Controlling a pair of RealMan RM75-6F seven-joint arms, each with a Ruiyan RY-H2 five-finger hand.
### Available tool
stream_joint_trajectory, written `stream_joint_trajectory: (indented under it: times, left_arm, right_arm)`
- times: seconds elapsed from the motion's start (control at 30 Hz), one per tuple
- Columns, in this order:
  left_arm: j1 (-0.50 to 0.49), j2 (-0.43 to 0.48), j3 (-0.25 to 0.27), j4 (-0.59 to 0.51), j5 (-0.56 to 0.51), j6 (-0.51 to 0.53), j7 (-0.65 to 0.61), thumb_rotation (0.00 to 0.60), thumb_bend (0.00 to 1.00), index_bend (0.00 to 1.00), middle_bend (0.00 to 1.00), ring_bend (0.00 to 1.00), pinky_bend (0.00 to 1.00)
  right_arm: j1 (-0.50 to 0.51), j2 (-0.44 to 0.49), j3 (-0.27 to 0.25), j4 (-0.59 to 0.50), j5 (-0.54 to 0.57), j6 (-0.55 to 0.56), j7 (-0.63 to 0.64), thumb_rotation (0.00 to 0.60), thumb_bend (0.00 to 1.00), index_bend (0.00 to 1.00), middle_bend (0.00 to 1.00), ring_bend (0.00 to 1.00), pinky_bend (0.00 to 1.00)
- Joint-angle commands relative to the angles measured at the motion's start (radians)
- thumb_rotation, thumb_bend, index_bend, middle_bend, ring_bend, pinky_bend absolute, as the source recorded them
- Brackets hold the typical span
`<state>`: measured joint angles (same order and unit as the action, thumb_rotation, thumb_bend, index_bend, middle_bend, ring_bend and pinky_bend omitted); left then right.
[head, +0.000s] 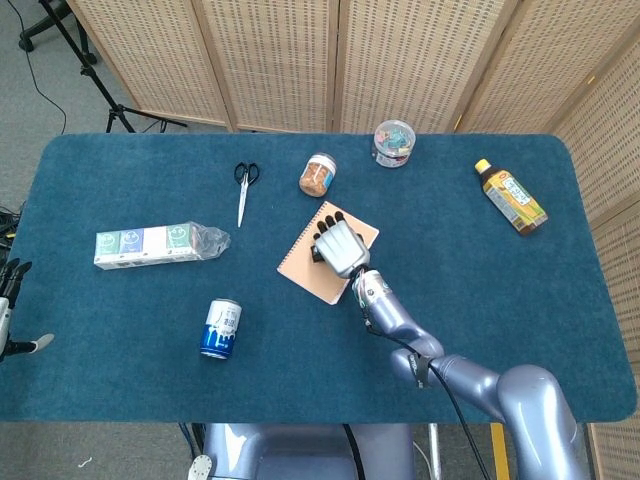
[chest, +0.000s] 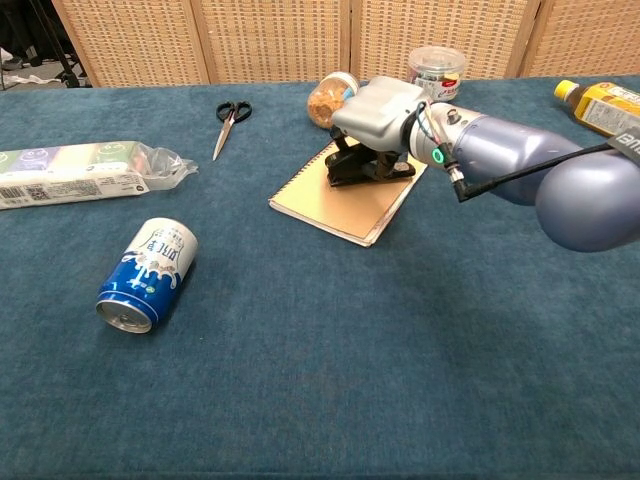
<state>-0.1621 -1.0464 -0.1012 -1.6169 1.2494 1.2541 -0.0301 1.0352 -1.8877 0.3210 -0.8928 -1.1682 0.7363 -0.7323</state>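
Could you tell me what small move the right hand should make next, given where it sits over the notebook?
Probably a slight press downward: the right hand sits fingers-down on the tan spiral-bound notebook, apparently touching its cover without gripping it, so firmer contact seems needed before sliding or lifting it.

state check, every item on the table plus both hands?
notebook: closed, flat, under right hand
right hand: resting on notebook, holding nothing
left hand: over table's left edge, holding nothing
can: on its side
scissors: closed
tea bottle: capped, lying down
jar: lying down
tissue pack: flat
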Motion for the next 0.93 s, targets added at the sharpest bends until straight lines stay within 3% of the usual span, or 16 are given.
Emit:
stream_joint_trajectory:
  times: [0.03, 0.3, 0.43, 0.53, 0.6, 0.63, 0.77, 0.93]
  left_arm:
    - [-0.001, 0.0, 0.001, -0.003, 0.003, 0.001, 0.003, 0.6, 0.0, 0.0, 0.0, 0.0, 0.0]
    - [0.001, 0.003, 0.009, -0.011, 0.018, 0.009, 0.0, 0.6, 0.0, 0.0, 0.0, 0.0, 0.0]
    - [0.007, 0.01, 0.016, -0.014, 0.043, 0.023, -0.016, 0.6, 0.0, 0.0, 0.0, 0.0, 0.0]
    - [0.012, 0.015, 0.02, -0.015, 0.058, 0.033, -0.033, 0.6, 0.0, 0.0, 0.0, 0.0, 0.0]
    - [0.014, 0.015, 0.022, -0.014, 0.067, 0.038, -0.038, 0.6, 0.0, 0.0, 0.0, 0.0, 0.0]
    - [0.016, 0.016, 0.024, -0.014, 0.072, 0.042, -0.04, 0.6, 0.0, 0.0, 0.0, 0.0, 0.0]
    - [0.02, 0.014, 0.032, -0.017, 0.092, 0.055, -0.035, 0.6, 0.0, 0.0, 0.0, 0.0, 0.0]
    - [0.029, 0.01, 0.041, -0.023, 0.116, 0.08, -0.027, 0.6, 0.0, 0.0, 0.0, 0.0, 0.0]
  right_arm:
    - [-0.014, 0.034, 0.004, -0.094, 0.053, 0.023, -0.057, 0.6, 0.58, 0.0, 0.0, 0.0, 0.04]
    - [-0.082, 0.21, -0.021, -0.43, 0.048, 0.183, -0.155, 0.6, 0.52, 0.0, 0.0, 0.0, 0.03]
    - [-0.193, 0.376, -0.067, -0.676, -0.05, 0.346, -0.13, 0.6, 0.49, 0.0, 0.0, 0.0, 0.03]
    - [-0.298, 0.487, -0.121, -0.79, -0.141, 0.468, -0.051, 0.6, 0.3, 0.0, 0.0, 0.0, 0.02]
    - [-0.357, 0.536, -0.154, -0.821, -0.189, 0.533, 0.014, 0.6, 0.07, 0.0, 0.0, 0.0, 0.01]
    - [-0.403, 0.568, -0.178, -0.827, -0.219, 0.582, 0.068, 0.6, 0.02, 0.0, 0.0, 0.0, 0.0]
    - [-0.54, 0.637, -0.257, -0.788, -0.302, 0.718, 0.283, 0.6, 0.0, 0.0, 0.0, 0.0, 0.0]
    - [-0.648, 0.651, -0.303, -0.693, -0.352, 0.822, 0.519, 0.6, 0.0, 0.0, 0.0, 0.0, 0.0]
